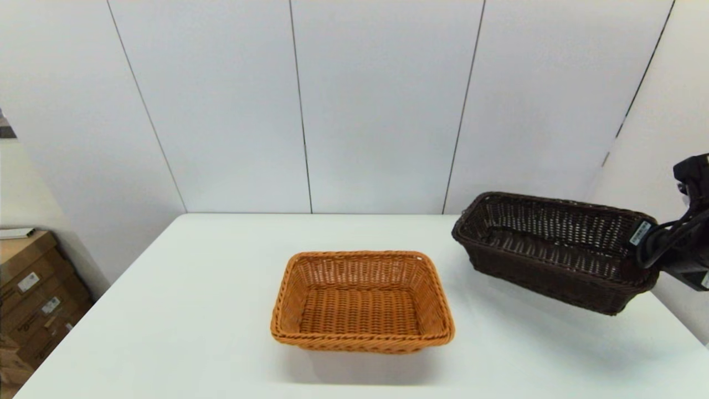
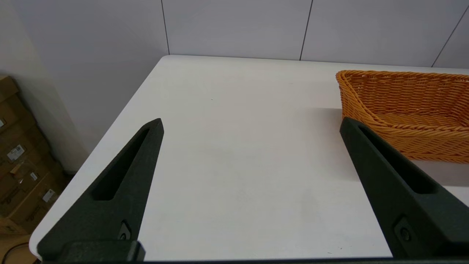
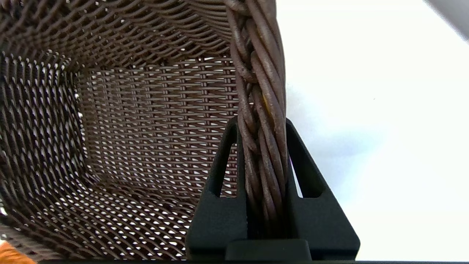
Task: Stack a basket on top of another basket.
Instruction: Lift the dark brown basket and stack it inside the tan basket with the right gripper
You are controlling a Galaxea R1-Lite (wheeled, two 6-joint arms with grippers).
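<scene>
In the head view we see the orange-tan basket point(image 1: 363, 302) resting flat on the white desk point(image 1: 183, 310) at the lower centre of the frame, its opening facing up. To the right, the dark brown basket point(image 1: 554, 249) is held above the desk, tilted so that its left end sits higher in the frame, well apart from the orange-tan one. Our right gripper point(image 1: 645, 244) meets its braided rim at the right edge of the frame. In the left wrist view, our left gripper point(image 2: 251, 126) hangs over bare desk with its two black fingers spread wide and nothing between them; the orange-tan basket fills the upper right of that frame, and cardboard boxes point(image 2: 18, 165) stand at the far left. In the right wrist view, the right gripper is clenched on the dark basket's braided rim point(image 3: 262, 110), one finger on each side, with the open-weave interior filling the left of the frame.
</scene>
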